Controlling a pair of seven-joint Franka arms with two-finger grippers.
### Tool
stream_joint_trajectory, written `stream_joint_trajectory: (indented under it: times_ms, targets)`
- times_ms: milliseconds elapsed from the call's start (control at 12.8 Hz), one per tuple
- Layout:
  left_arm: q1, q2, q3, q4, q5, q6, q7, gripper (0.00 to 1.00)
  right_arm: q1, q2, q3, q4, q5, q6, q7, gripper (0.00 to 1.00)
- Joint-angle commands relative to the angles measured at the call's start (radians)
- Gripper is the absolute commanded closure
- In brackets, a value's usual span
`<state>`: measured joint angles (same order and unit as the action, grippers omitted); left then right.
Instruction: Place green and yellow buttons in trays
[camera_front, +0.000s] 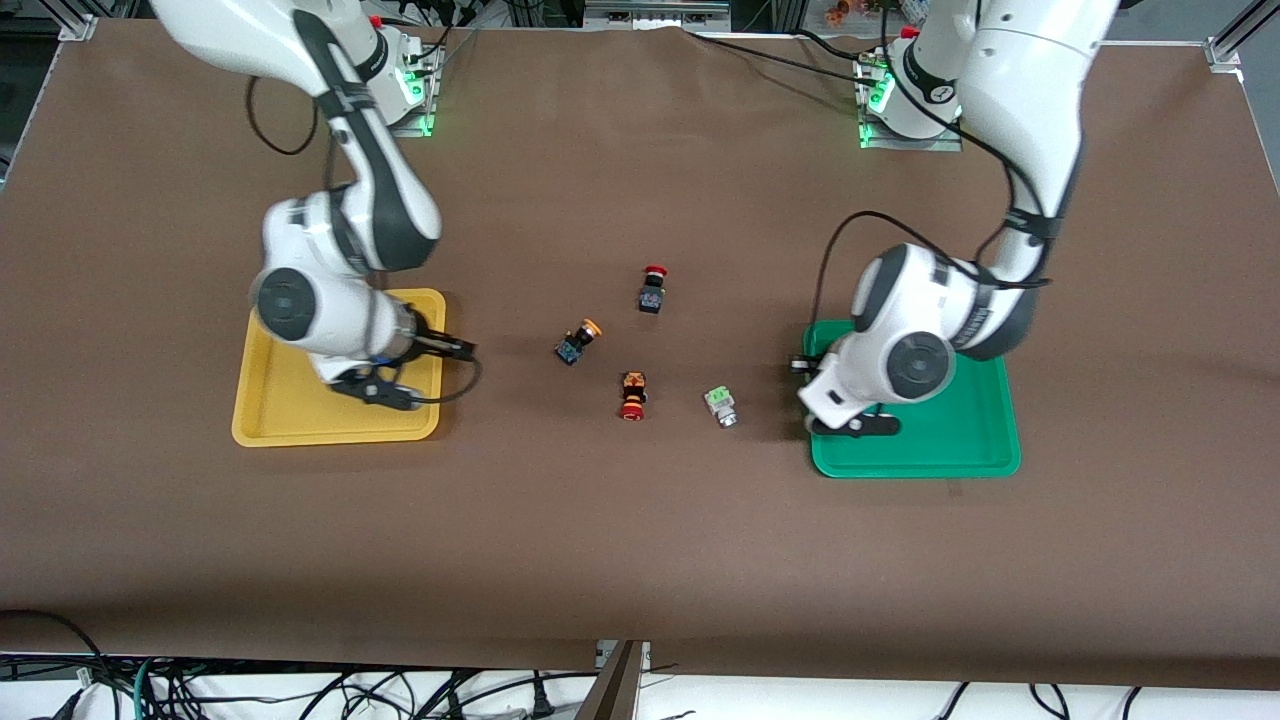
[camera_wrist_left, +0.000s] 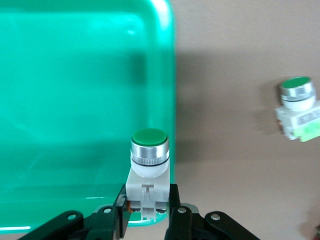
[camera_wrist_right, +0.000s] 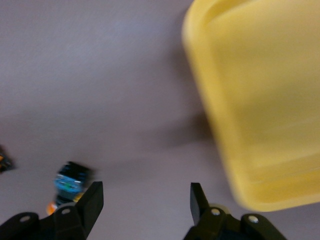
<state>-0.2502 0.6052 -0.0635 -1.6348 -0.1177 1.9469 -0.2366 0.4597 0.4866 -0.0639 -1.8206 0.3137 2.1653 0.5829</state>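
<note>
My left gripper (camera_wrist_left: 148, 205) is shut on a white-silver green button (camera_wrist_left: 148, 150) and holds it over the rim of the green tray (camera_wrist_left: 75, 100). In the front view that gripper (camera_front: 835, 420) is at the green tray's (camera_front: 960, 450) edge toward the table's middle, and its button is hidden under the wrist. A second green button (camera_front: 720, 405) lies on the table beside that tray and also shows in the left wrist view (camera_wrist_left: 297, 107). My right gripper (camera_wrist_right: 145, 200) is open and empty over the table beside the yellow tray (camera_wrist_right: 260, 100), which also shows in the front view (camera_front: 290, 420). A yellow-capped button (camera_front: 578, 340) lies at mid-table and shows in the right wrist view (camera_wrist_right: 70, 182). No other yellow button shows.
Two black switches with red caps lie at mid-table: one (camera_front: 652, 288) farther from the front camera than the yellow-capped button, one (camera_front: 632, 395) nearer, between it and the loose green button. Brown cloth covers the table.
</note>
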Motion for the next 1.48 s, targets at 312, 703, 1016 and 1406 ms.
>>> stream_joint_trajectory:
  times_ms: [312,703,1016,1406]
  targets:
    - [0.065,-0.067,-0.009,-0.176,0.093,0.067,0.151,1.00,0.200,0.164,-0.007,0.037,0.137,0.243,0.356,0.21]
    - [0.095,-0.102,-0.021,-0.217,0.073,0.215,0.126,0.00,0.254,0.195,-0.005,0.037,0.148,0.292,0.393,0.22]
    - [0.013,-0.023,-0.056,-0.041,-0.017,0.217,-0.304,0.00,0.257,0.190,-0.007,0.035,0.148,0.286,0.394,0.22]
    - [-0.125,0.149,-0.056,0.142,-0.010,0.346,-0.640,0.00,0.249,0.165,-0.046,0.033,0.133,0.213,0.310,1.00]
